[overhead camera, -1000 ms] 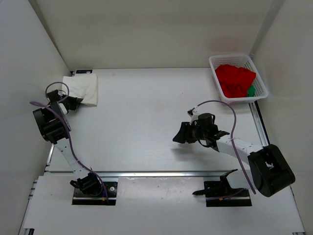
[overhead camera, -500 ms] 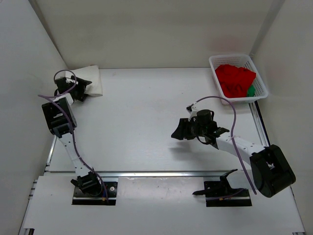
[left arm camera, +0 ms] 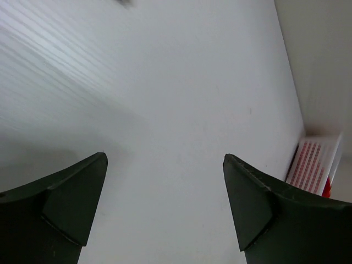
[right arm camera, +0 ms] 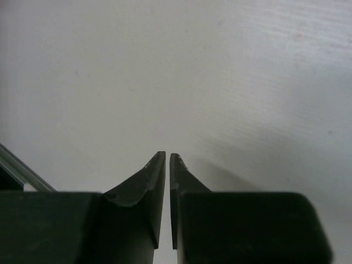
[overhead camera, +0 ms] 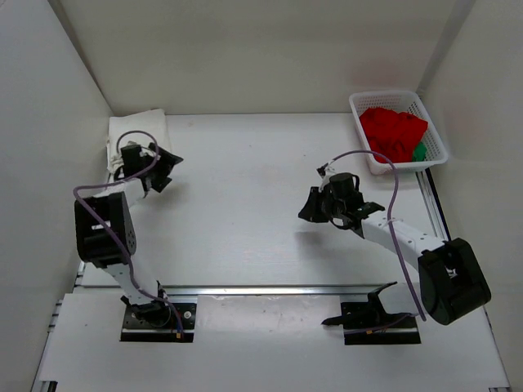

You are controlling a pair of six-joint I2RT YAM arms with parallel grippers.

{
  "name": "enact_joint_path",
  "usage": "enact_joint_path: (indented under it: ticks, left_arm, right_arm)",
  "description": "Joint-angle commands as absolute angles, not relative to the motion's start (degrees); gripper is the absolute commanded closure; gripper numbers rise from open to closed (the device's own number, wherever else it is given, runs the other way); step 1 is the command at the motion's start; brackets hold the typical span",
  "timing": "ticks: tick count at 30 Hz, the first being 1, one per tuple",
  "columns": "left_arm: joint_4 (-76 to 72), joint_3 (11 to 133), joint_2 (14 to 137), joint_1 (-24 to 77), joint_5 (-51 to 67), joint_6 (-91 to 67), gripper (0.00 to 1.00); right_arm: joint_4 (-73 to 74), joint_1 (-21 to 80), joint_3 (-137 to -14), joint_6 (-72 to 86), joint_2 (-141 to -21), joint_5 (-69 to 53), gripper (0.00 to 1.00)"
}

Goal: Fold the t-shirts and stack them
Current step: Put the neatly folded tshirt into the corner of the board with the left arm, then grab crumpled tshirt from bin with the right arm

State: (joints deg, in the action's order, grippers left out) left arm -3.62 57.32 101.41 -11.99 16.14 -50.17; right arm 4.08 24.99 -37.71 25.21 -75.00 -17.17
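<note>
The cream-white shirt lies folded flat at the far left. The red shirt sits crumpled in the basket, with the green shirt peeking out beside it.

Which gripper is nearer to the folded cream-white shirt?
Left. The left gripper is close beside the cream-white shirt, at its right edge; the right gripper is far off to the right, away from it.

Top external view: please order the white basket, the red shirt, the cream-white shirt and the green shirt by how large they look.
1. white basket
2. red shirt and cream-white shirt: about alike, not ranked; the left arm hides part of the latter.
3. green shirt: only a corner shows.
</note>
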Motion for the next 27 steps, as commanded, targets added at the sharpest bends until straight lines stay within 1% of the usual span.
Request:
enact_joint_path:
  ticks: [1, 2, 3, 4, 5, 7, 8, 10, 12, 14, 16, 17, 18, 19, 21, 22, 24, 25, 27]
  left_arm:
    - [-5.2, 53.8, 92.1, -1.1, 14.7, -46.7, 0.04]
    - [-4.6, 53.1, 90.8, 1.2, 14.9, -45.1, 0.09]
    - [-5.2, 51.0, 87.9, 5.7, 14.5, -44.1, 0.17]
    - [-5.6, 48.8, 84.8, 10.8, 13.5, -43.3, 0.22]
    - [-4.9, 46.4, 82.2, 13.2, 12.6, -42.1, 0.31]
    - [-5.8, 42.3, 78.2, 23.2, 10.5, -40.6, 0.40]
    - [-5.8, 40.0, 76.5, 27.1, 9.2, -40.0, 0.47]
    - [-7.5, 35.3, 73.8, 31.4, 7.7, -39.5, 0.51]
    - [-9.3, 31.0, 71.6, 33.4, 7.9, -40.1, 0.55]
    - [-10.3, 27.3, 70.5, 33.8, 9.0, -40.0, 0.54]
    - [-9.2, 26.4, 70.4, 34.2, 9.2, -39.1, 0.56]
    - [-9.7, 26.4, 70.4, 34.5, 9.8, -38.9, 0.55]
    - [-10.0, 26.1, 70.2, 34.7, 10.2, -39.2, 0.54]
    - [-10.5, 26.5, 70.7, 36.5, 10.4, -39.0, 0.54]
    - [-10.5, 27.7, 71.4, 38.7, 10.2, -38.1, 0.51]
    - [-11.0, 27.9, 71.6, 40.2, 10.3, -38.0, 0.51]
    - [-13.3, 27.9, 72.2, 41.6, 11.9, -38.6, 0.51]
    - [-14.4, 27.8, 72.8, 42.9, 12.6, -38.9, 0.50]
    - [-17.3, 27.4, 73.3, 44.0, 15.3, -39.8, 0.48]
  right_arm:
    - [3.2, 22.2, -42.1, 24.2, -74.5, -18.3, 0.93]
    - [3.3, 20.9, -42.5, 24.9, -74.0, -18.6, 0.93]
    - [2.9, 20.5, -42.1, 24.4, -72.3, -20.3, 0.93]
    - [1.2, 19.7, -41.7, 24.3, -70.6, -20.3, 0.90]
    - [1.1, 19.9, -41.1, 23.8, -69.2, -19.3, 0.87]
    - [4.1, 20.0, -41.7, 22.2, -68.8, -15.8, 0.87]
    - [5.8, 20.2, -42.7, 21.8, -69.2, -15.3, 0.87]
    - [8.3, 20.1, -45.0, 21.1, -70.0, -12.1, 0.88]
    - [9.8, 20.5, -46.3, 20.8, -70.8, -8.1, 0.88]
    - [10.9, 20.5, -48.2, 20.7, -71.5, -3.6, 0.86]
    - [12.7, 18.9, -51.0, 19.8, -73.8, -2.2, 0.85]
    - [14.7, 18.6, -52.5, 19.3, -74.5, -0.9, 0.85]
    - [17.5, 18.7, -56.8, 17.2, -75.5, 2.6, 0.87]
    - [18.5, 19.2, -58.2, 16.6, -76.8, 4.4, 0.88]
    - [21.2, 19.2, -61.6, 15.0, -78.1, 9.0, 0.86]
    - [21.5, 17.5, -63.1, 14.8, -78.4, 8.4, 0.85]
    - [21.3, 11.7, -65.8, 15.9, -79.4, 0.6, 0.81]
    - [21.6, 7.7, -66.7, 16.5, -80.4, -1.3, 0.77]
    - [22.8, 3.4, -71.7, 15.5, -82.8, -0.6, 0.73]
